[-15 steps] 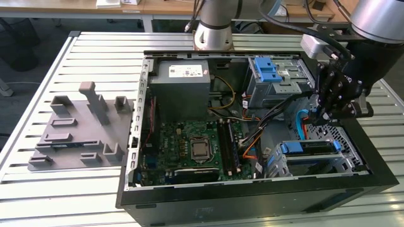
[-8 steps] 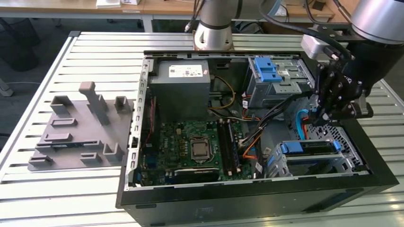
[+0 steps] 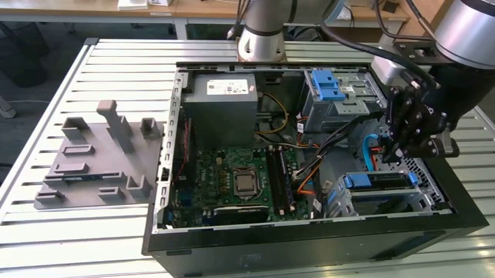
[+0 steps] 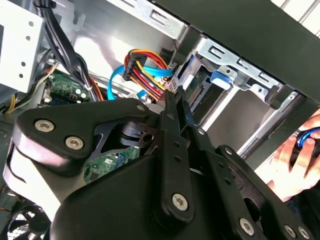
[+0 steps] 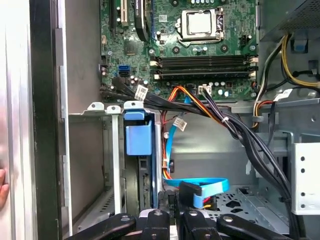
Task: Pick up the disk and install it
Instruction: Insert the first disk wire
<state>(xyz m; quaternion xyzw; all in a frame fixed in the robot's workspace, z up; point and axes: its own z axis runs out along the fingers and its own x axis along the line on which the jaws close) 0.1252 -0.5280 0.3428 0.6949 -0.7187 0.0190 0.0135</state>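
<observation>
- The flat dark hard drive with blue plastic side rails [image 3: 377, 180] sits slotted in the metal drive cage at the exterior view's lower right, inside the open black computer case [image 3: 309, 243].
- Its long axis runs across the frame, left to right, lying level.
- The black gripper [image 3: 396, 152] hangs just above it; its fingers are closed.
- A person's hand [image 4: 300, 160] shows at the second wrist view's right edge.

A robotics lab or test workshop: an open desktop computer case [image 3: 309, 231] with its side panel off lies on a table [image 3: 116, 63] built of slotted aluminium profiles, the motherboard [image 3: 232, 179] and cable bundles bare. At nine o'clock from the case sits a grey fixture plate [image 3: 97, 162] with upright blocks. The robot arm's base [image 3: 263, 35] is bolted at twelve o'clock, with wooden desks [image 3: 185, 8] behind it
</observation>
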